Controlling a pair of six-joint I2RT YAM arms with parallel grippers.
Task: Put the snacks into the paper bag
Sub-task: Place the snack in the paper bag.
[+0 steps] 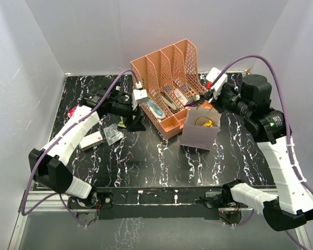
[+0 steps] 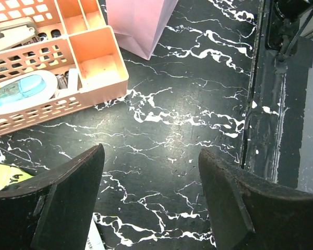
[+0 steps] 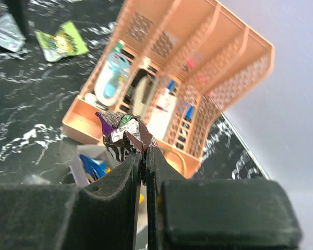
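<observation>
With loose snacks (image 1: 112, 134) left of the organiser (image 1: 169, 73), the left gripper (image 2: 151, 172) hung empty, fingers apart, over the table (image 2: 188, 104), while the right gripper (image 3: 145, 156), clamped on a purple packet (image 3: 124, 131), hovered over the bag (image 1: 198, 136), so releasing into its mouth looked next.

The table (image 1: 146, 156) is black with white marble veining. The file organiser (image 1: 169, 65) is peach with mesh-patterned walls. The paper bag (image 1: 198, 136) is plain pale greyish-mauve. The tool (image 2: 21, 88) in the organiser is light blue and white. The packet (image 3: 62, 41) left of the organiser is green and yellow. The wrapper (image 3: 122, 133) appears purple with silver-brown print, though the view is blurred.
</observation>
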